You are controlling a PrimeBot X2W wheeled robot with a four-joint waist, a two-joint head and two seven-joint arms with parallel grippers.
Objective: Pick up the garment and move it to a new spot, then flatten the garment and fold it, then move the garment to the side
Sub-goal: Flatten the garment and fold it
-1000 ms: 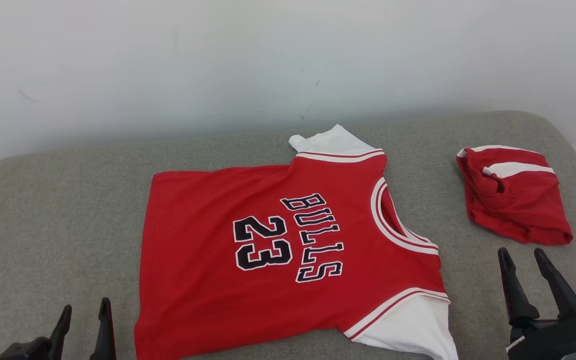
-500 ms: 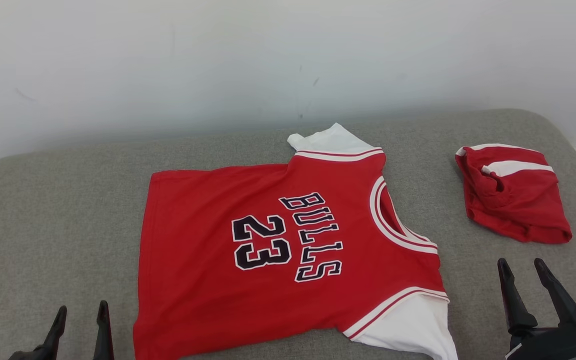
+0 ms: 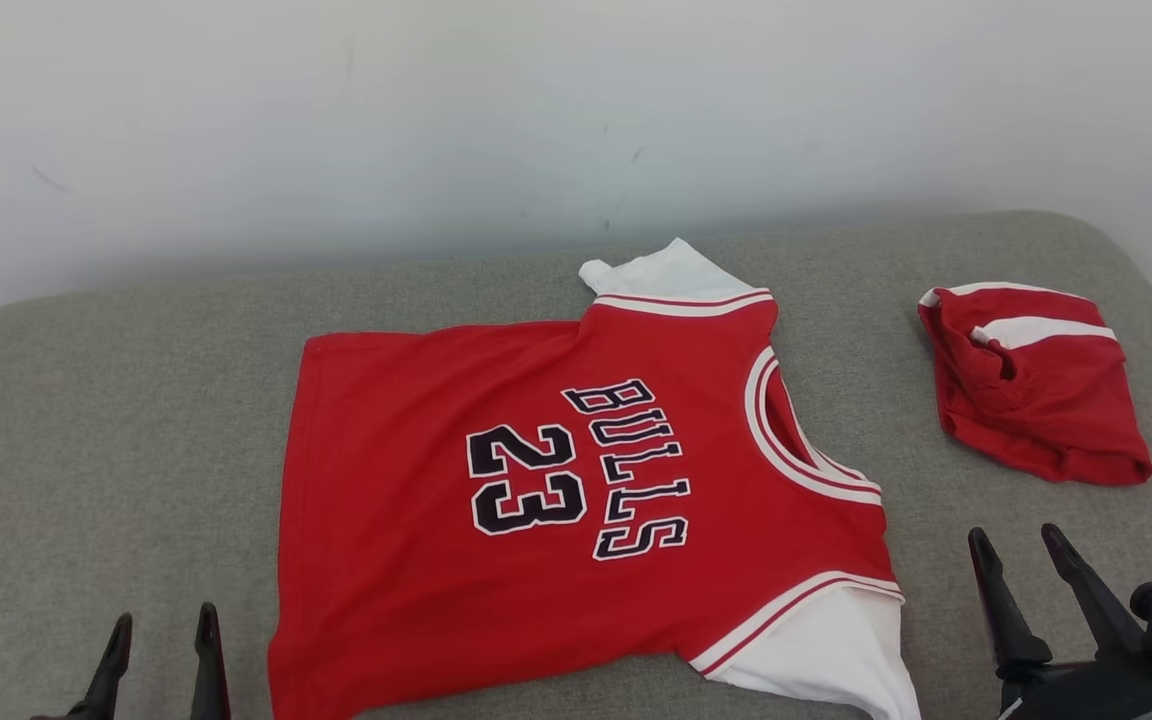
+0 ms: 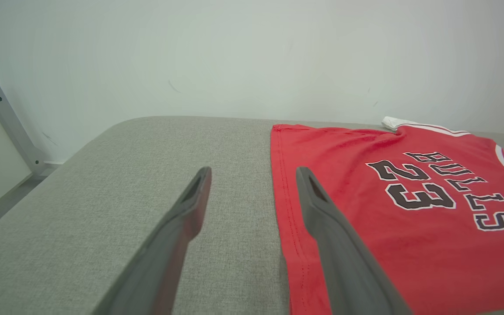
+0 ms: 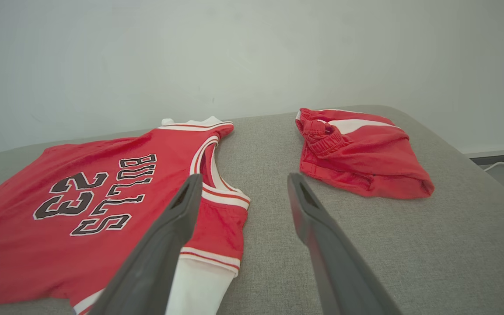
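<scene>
Shirt (image 3: 576, 500): flat at frame centre; folding and moving aside remain, I judge.
My left claw (image 3: 163, 615), right claw (image 3: 1016, 533): open, empty.

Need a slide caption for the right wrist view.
Open right gripper hovers over the grey cushion, between a flat red jersey and folded red shorts.

- "BULLS" in black capitals edged in white, on the red jersey (image 3: 576, 490), lying sideways in the head view.
- "23" in matching black numerals edged in white, just beside that word, on the side toward the hem.
</scene>
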